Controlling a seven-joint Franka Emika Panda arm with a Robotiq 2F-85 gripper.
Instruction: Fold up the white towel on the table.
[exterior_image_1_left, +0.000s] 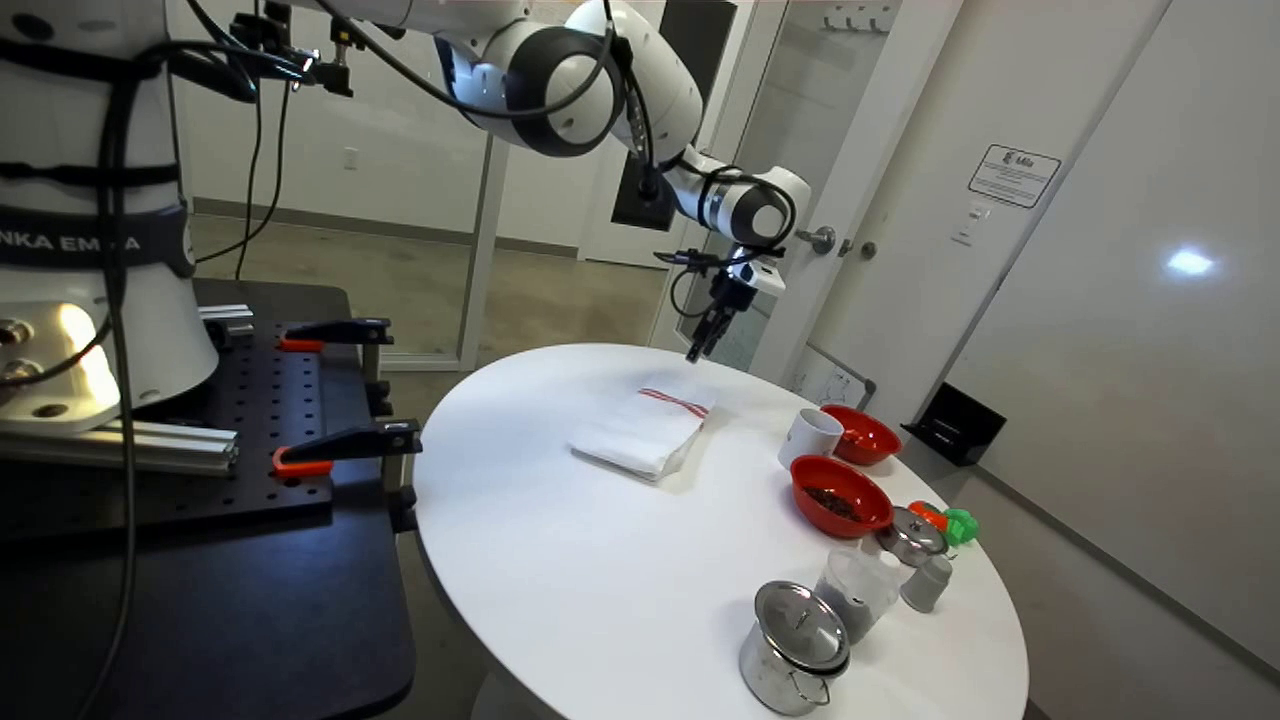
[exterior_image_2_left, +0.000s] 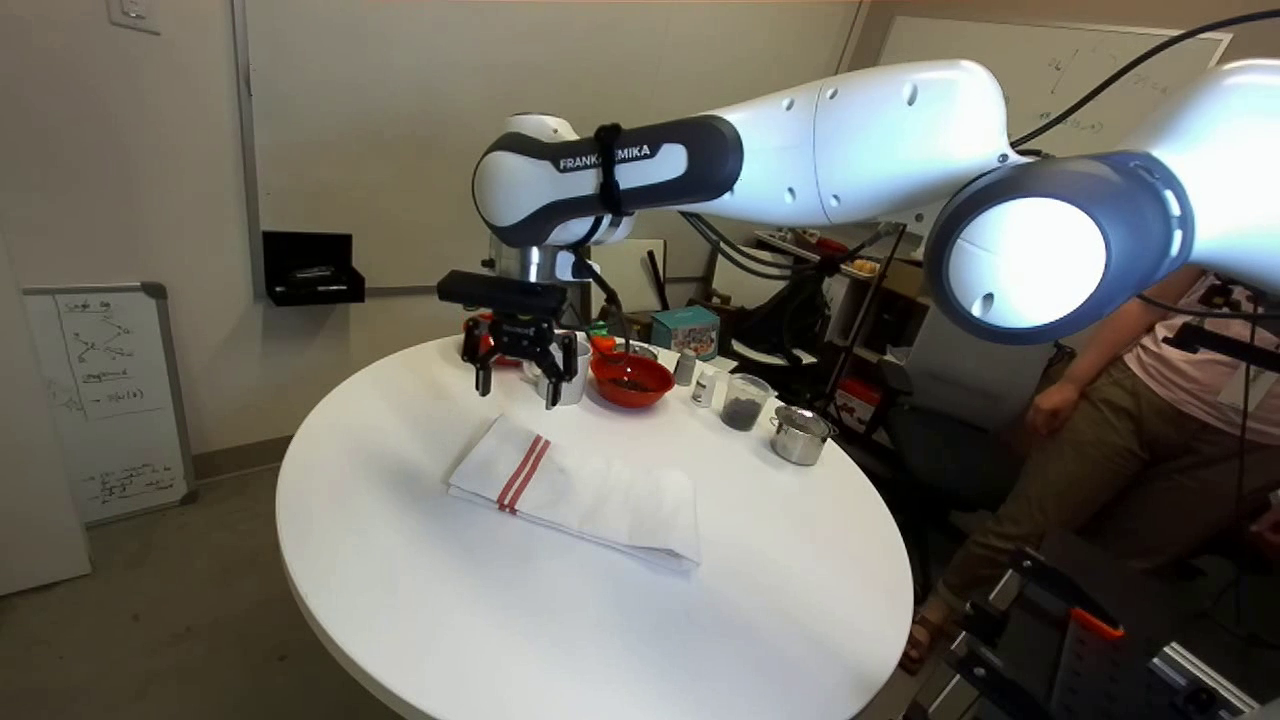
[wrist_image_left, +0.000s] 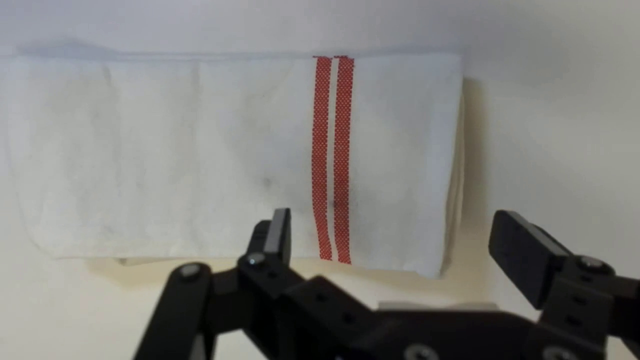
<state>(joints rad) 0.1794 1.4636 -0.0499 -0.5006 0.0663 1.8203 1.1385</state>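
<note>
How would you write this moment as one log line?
claw: open, above table | white towel: folded, lying on table | held: nothing

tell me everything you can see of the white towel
The white towel is thin-looking cloth, folded into a layered oblong, with two parallel red stripes crossing it nearer one end. It lies flat on the table, lightly creased, layers showing at its edges. The open pincer hangs clear of it.

White towel with two red stripes
</note>
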